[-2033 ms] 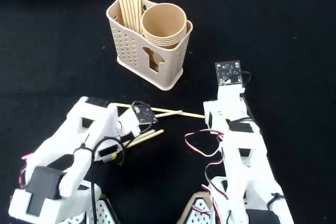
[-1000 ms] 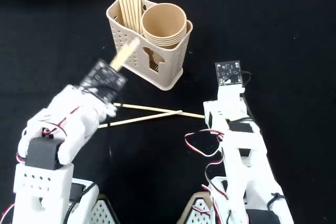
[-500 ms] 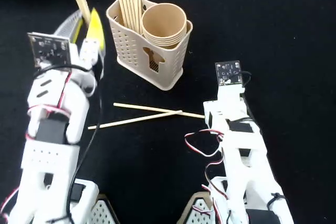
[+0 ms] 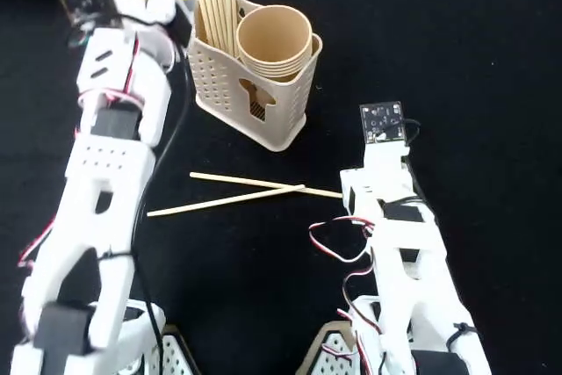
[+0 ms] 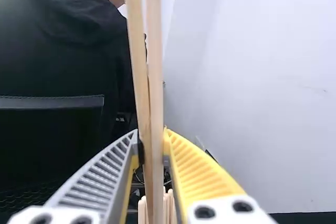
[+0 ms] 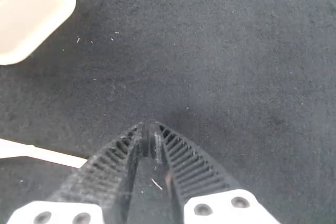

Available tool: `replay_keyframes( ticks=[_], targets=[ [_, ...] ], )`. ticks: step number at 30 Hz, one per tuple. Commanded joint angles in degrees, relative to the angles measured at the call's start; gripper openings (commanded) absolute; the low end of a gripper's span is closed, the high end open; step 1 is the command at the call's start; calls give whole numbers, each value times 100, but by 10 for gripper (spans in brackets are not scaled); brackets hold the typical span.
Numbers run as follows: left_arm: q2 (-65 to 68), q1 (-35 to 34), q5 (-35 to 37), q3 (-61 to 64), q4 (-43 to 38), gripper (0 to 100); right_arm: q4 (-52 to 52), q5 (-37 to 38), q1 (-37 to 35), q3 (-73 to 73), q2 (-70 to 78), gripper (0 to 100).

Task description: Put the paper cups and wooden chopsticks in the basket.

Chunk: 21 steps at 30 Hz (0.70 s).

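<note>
Left wrist view: left gripper (image 5: 150, 136) pinches two chopsticks (image 5: 140, 51) upright, just left of basket (image 4: 219, 94), far centre. Advice: shift right over stick compartment, lower tips past rim, then release. Also: right gripper (image 6: 148, 129) pressed together, empty.

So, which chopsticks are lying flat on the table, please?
The two chopsticks in front of the basket; others stand in it or the left gripper.
</note>
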Motion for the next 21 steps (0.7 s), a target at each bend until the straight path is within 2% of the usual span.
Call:
replay_keyframes(
  ticks=[1, 9, 21],
  targets=[
    [360, 127, 26, -514, -114, 30, -141, 44, 26, 4, -4, 39],
    [774, 110, 35, -242, -105, 30, -141, 44, 26, 4, -4, 39],
    [448, 110, 35, 1244, -114, 34, -141, 53, 26, 4, -4, 39]
  ],
)
